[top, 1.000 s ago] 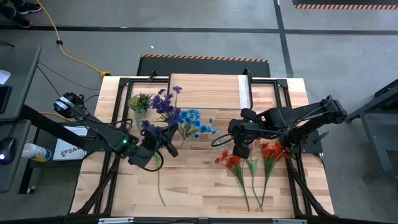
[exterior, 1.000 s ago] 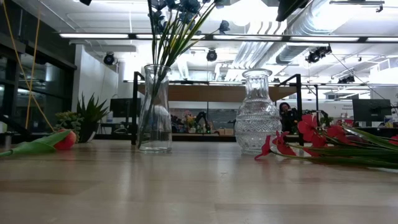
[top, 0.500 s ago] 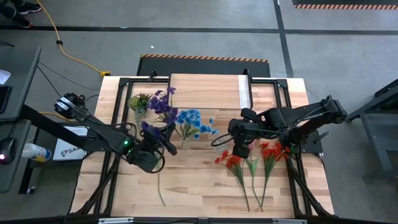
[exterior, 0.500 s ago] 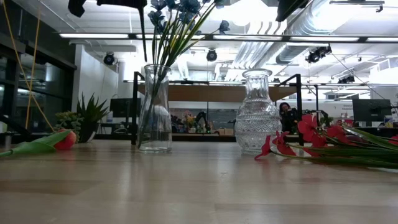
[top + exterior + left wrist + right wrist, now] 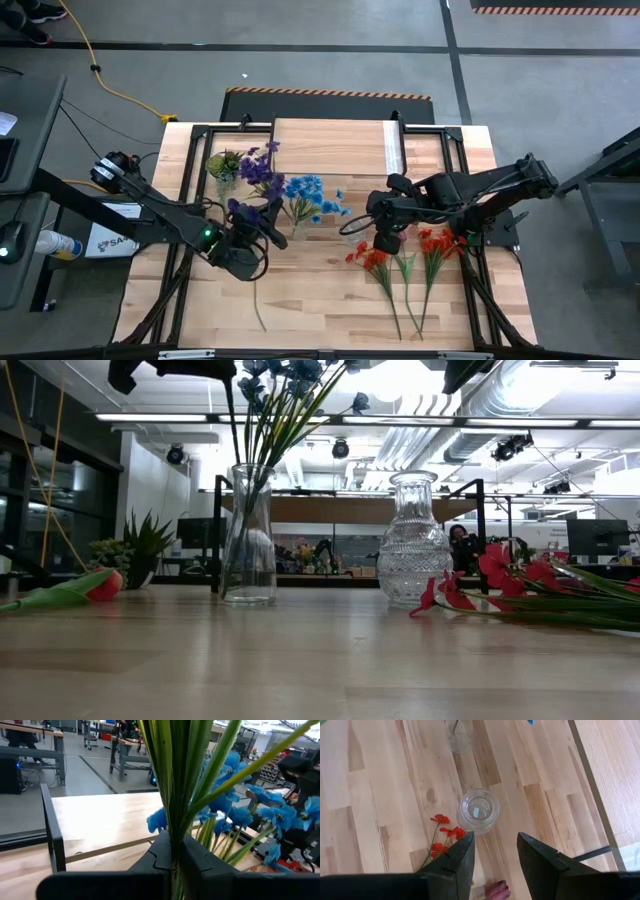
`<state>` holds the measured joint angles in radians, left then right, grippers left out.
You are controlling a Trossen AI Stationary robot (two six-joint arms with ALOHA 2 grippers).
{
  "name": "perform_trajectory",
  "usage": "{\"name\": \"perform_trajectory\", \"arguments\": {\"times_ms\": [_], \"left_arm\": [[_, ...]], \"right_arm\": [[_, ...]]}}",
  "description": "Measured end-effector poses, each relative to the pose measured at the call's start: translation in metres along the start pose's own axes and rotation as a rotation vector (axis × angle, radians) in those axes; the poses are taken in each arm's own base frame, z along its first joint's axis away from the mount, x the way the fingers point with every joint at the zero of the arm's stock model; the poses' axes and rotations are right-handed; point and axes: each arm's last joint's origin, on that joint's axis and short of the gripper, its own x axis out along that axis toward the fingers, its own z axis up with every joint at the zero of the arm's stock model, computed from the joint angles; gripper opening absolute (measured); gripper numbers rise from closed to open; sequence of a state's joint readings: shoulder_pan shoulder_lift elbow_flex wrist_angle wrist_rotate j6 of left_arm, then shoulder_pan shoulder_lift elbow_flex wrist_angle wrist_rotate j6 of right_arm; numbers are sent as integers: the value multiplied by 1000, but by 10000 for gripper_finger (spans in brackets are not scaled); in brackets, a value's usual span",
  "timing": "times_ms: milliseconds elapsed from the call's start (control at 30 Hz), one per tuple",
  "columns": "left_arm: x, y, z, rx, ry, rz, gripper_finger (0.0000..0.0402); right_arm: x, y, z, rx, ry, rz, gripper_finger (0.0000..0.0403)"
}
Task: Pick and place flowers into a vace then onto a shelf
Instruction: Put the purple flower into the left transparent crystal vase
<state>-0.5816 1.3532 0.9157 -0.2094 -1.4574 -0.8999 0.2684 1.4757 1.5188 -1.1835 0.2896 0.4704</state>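
1. Desk filling the middle of the high view, shelf along its upper edge, bare on top.
2. Left tool at centre-left of that view, clamped tight on a green stem; purple flower at the held end, probably part of the same sprig.
3. Right tool over the ribbed vase, fingers partly apart, nothing held.
4. Blue flowers standing in the plain vase; red flowers flat on the desk, lower right.
5. Light, springy stems, soft blooms: best pinched low on the stem, never at the head; glass vases tippable.
6. Low view showing both vases upright; left wrist view alone showing the stem between the pads.
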Motion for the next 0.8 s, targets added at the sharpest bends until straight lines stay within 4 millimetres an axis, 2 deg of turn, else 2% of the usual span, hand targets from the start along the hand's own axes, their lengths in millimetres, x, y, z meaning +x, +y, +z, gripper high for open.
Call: {"name": "perform_trajectory", "arguments": {"times_ms": [333,800], "left_arm": [[16,-3,-16,7,41,20,46],[16,-5,-20,16,83,-9,46]], "right_arm": [[0,0,0,1,1,6,139],[0,0,0,-5,1,3,139]]}}
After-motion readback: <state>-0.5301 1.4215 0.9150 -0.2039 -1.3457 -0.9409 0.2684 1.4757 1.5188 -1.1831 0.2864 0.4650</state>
